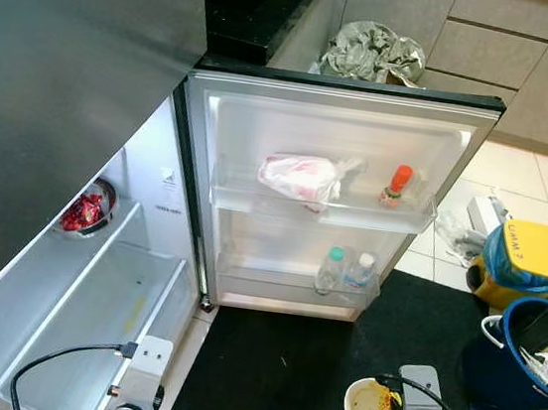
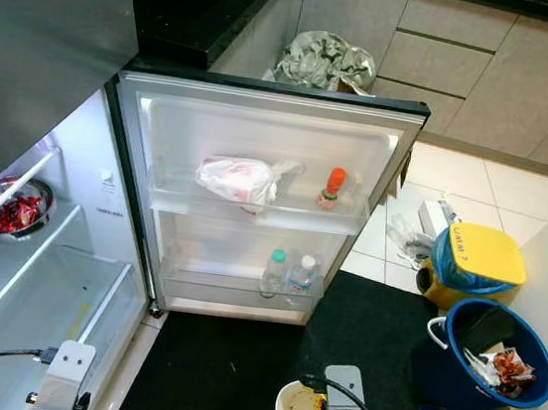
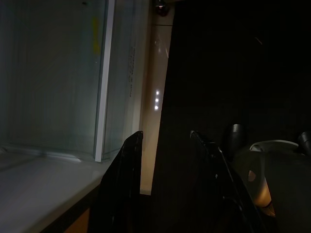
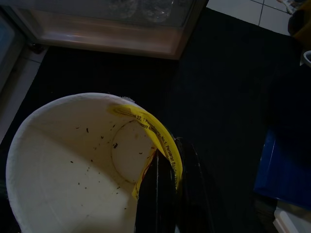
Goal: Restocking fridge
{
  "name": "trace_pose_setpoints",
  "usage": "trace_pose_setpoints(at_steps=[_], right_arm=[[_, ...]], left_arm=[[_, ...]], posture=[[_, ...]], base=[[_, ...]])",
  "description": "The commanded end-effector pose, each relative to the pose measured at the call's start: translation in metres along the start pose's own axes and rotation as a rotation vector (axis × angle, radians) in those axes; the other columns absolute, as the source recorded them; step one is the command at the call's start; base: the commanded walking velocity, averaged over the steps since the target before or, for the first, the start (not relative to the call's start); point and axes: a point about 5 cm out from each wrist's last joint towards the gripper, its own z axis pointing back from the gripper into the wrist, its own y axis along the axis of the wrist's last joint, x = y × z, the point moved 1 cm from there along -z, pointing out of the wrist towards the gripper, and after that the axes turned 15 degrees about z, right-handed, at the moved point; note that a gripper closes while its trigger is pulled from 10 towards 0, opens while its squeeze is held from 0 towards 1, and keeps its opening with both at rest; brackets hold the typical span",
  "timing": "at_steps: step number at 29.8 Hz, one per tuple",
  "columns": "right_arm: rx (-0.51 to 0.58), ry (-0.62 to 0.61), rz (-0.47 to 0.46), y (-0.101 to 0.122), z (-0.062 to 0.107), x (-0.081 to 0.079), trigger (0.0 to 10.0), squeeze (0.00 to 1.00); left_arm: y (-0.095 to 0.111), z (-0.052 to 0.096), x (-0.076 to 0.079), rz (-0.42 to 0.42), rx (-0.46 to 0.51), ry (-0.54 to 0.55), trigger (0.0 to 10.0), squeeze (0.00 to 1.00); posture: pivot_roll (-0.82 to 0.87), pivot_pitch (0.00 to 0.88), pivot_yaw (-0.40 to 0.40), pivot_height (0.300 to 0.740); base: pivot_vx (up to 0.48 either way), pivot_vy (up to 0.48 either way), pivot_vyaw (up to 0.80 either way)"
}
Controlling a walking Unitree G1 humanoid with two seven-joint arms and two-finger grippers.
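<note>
The right claw [image 4: 167, 167] is clamped on the rim of a white cup [image 4: 73, 160] low over the black floor mat [image 1: 274, 365] before the open fridge door [image 1: 324, 201], while the left claw [image 3: 165, 145], fingers apart, hangs by the fridge's lower edge.

"Where's the head looking from?"
"High up, tipped down at the open fridge door [image 1: 319, 201] at twelve o'clock. Both eyes share that door and the black mat [image 2: 235, 360]; the right eye sits a touch toward three o'clock."
"And the wrists?"
"Low and close. The left looks along the mat's edge beside the fridge drawer [image 3: 53, 77]. The right stares straight into a white cup [image 4: 63, 160], the door's foot beyond."
</note>
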Motion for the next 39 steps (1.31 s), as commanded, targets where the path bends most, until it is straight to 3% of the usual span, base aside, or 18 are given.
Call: trace_pose_setpoints(at_steps=[1, 10, 29, 39], right_arm=[[-0.008, -0.008, 0.005, -0.0024, 0.0007, 0.0019, 10.0, 0.0], [-0.011, -0.006, 0.011, -0.0032, 0.0009, 0.0022, 10.0, 0.0], [-0.018, -0.011, 0.017, -0.0044, 0.0011, 0.0036, 10.0, 0.0], [-0.027, -0.02, 0.015, -0.0054, 0.0011, 0.0048, 10.0, 0.0]], left_arm=[[-0.0041, 0.0012, -0.0021, -0.024, -0.018, 0.005, 10.0, 0.0], [-0.0053, 0.0015, -0.0017, -0.027, -0.021, 0.006, 10.0, 0.0], [-0.0082, 0.0022, -0.0026, -0.03, -0.033, 0.009, 10.0, 0.0], [-0.0096, 0.0023, -0.0044, -0.035, -0.045, 0.012, 10.0, 0.0]], posture=[[-0.05, 0.074, -0.054, 0.74], [-0.06, 0.075, -0.055, 0.74], [-0.06, 0.076, -0.056, 0.74], [-0.06, 0.071, -0.052, 0.74]], base=[[0.0, 0.0, 0.0], [0.0, 0.0, 0.0], [0.0, 0.0, 0.78], [0.0, 0.0, 0.14]])
